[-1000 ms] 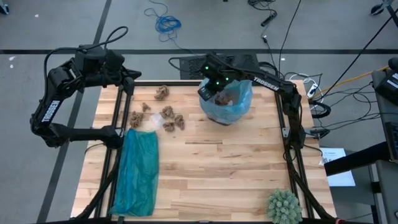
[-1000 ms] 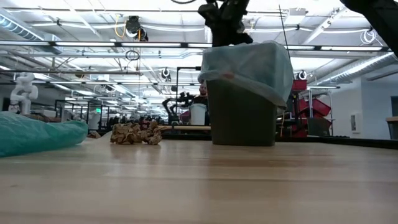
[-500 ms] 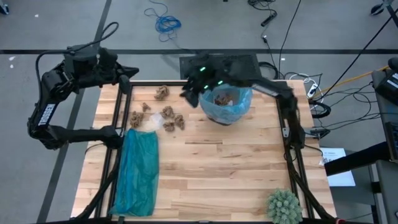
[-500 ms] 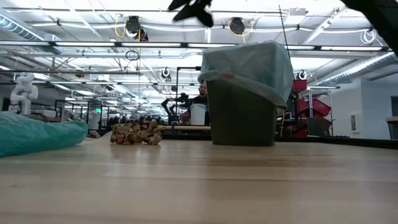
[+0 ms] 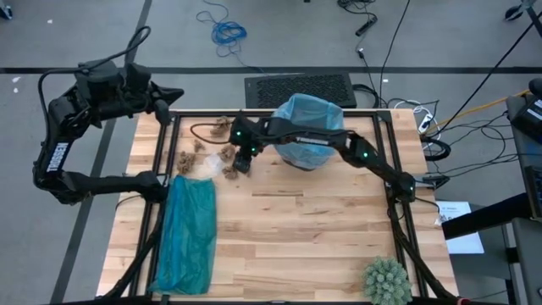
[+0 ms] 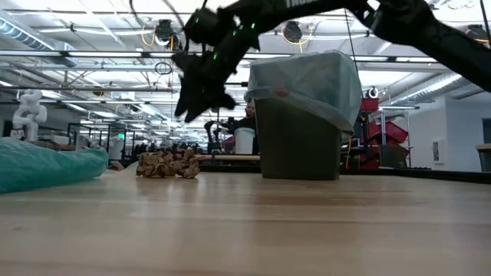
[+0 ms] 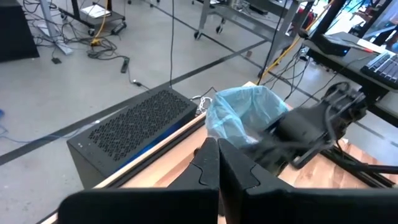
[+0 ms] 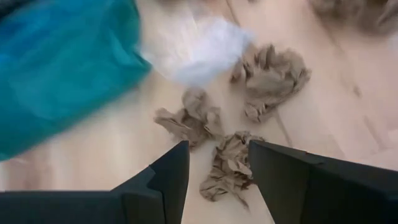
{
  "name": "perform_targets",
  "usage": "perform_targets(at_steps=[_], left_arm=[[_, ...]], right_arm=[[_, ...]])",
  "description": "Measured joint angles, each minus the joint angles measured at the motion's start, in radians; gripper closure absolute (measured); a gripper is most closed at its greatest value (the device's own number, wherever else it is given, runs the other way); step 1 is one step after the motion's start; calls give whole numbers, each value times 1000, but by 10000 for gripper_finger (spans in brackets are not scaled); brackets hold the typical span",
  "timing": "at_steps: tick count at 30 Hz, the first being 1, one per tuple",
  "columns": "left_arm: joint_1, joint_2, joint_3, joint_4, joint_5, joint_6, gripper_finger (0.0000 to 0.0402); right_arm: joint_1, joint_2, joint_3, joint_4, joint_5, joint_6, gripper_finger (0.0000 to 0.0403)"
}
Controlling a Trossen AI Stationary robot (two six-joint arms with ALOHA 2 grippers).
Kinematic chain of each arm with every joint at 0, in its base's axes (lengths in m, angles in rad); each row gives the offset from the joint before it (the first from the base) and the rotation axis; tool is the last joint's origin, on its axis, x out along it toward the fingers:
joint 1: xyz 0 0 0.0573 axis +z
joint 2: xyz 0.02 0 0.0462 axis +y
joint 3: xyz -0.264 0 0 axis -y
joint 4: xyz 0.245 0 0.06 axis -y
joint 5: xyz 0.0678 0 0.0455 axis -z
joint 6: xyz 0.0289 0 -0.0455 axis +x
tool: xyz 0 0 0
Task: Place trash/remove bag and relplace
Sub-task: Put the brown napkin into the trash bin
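My right gripper [image 8: 217, 180] over scrap cluster [image 5: 229, 161] on counter [image 5: 322, 229], fingers apart, empty. Brown scrap [image 8: 227, 167] directly below, between fingers, no clear long axis. Lined bin [image 5: 309, 131] behind, toward arm's base. Left gripper [image 7: 214, 180] closed, off counter's far-left corner; right arm nearer.

bin [image 5: 308, 140]: upper centre of table, bag [image 5: 298, 116] in it
scraps [image 5: 227, 158]: left of bin
teal bag [image 5: 187, 233]: lower left
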Motion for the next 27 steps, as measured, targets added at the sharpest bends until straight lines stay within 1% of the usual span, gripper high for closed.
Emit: perform_targets(at_steps=[8, 12, 15, 17, 19, 20, 21, 24, 27], left_arm=[[0, -7, 0, -5, -2, 4, 402], [0, -8, 0, -6, -2, 3, 402], [0, -8, 0, -6, -2, 2, 402], [0, -8, 0, -6, -2, 2, 402], [0, -8, 0, -6, -2, 2, 402], [0, -8, 0, -6, -2, 2, 402], [0, -8, 0, -6, -2, 2, 402], [0, -8, 0, -6, -2, 2, 402], [0, -8, 0, -6, -2, 2, 402]], right_arm=[[1, 98, 0, 15, 7, 2, 243], [1, 132, 1, 25, 7, 38, 247], [1, 154, 1, 22, 5, 53, 277], [1, 165, 1, 33, -3, 49, 318], [1, 166, 1, 30, -27, 47, 373], [1, 166, 1, 28, -34, 45, 387], [3, 166, 1, 28, -40, 46, 391], [8, 152, 0, 11, -118, 52, 400], [19, 97, 0, 9, -146, 51, 402]])
